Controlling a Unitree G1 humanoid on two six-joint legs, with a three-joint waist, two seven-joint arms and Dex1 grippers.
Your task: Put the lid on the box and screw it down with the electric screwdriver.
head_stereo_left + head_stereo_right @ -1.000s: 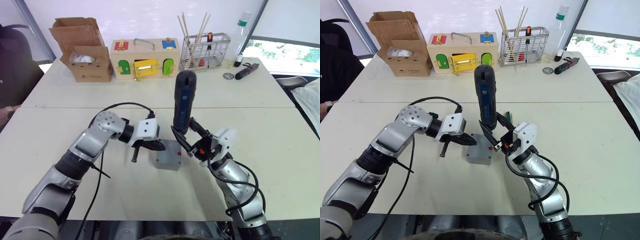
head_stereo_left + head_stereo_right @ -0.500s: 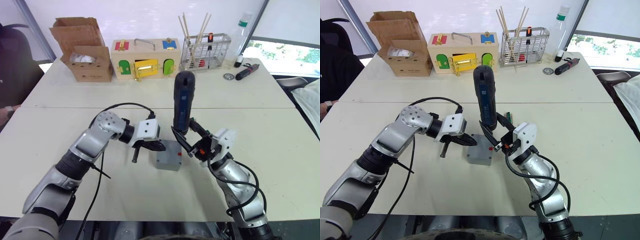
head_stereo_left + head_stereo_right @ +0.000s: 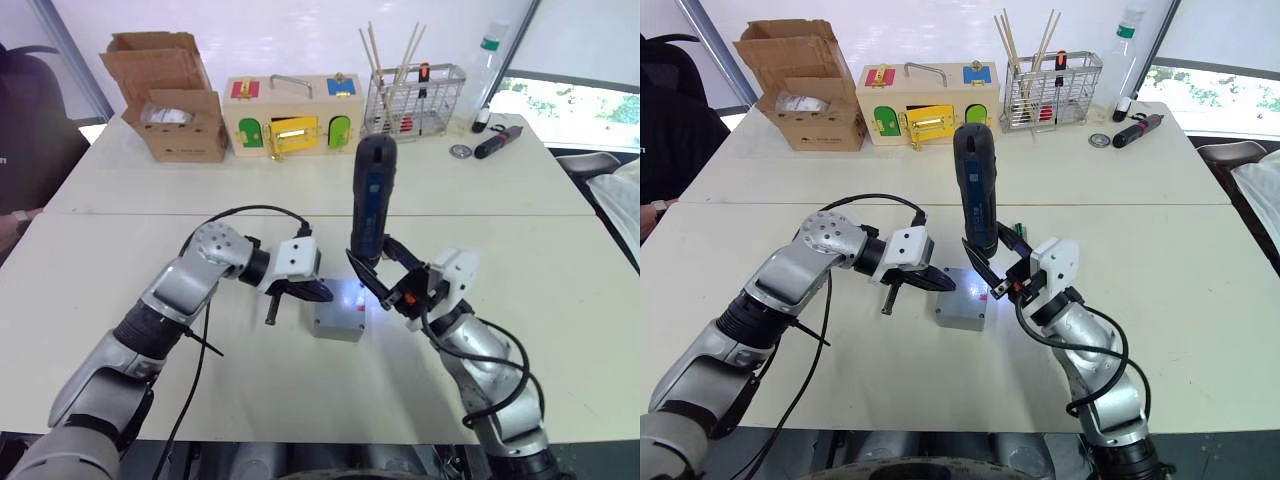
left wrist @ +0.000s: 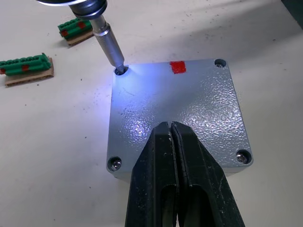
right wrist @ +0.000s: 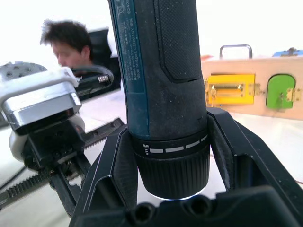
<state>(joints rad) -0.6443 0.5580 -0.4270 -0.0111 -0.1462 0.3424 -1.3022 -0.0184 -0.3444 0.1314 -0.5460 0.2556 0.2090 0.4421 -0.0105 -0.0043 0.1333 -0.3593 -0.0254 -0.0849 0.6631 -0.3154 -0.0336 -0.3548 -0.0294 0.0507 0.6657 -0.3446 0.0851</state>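
The grey lid (image 4: 180, 111) lies on the box (image 3: 338, 318), with a red tab on one side. My left gripper (image 4: 170, 126) is shut and its tips rest on top of the lid. My right gripper (image 3: 386, 282) is shut on the electric screwdriver (image 3: 368, 200), gripping its collar and holding it almost upright. The metal bit (image 4: 109, 45) stands in one corner screw hole of the lid. The tool's light casts a white-blue glow on that corner. Screws sit in the three other corners.
Two green connector strips (image 4: 26, 71) lie on the table beside the box. Along the far edge stand a cardboard box (image 3: 170, 110), a wooden box with coloured doors (image 3: 290, 118), a wire basket with sticks (image 3: 412, 100) and a black-and-red pen tool (image 3: 497, 142). A person (image 5: 71, 40) sits beyond the table.
The screwdriver's light has come on and lights the lid's corner. My right arm and the screwdriver have shifted slightly to the right. The left gripper has stayed on the lid.
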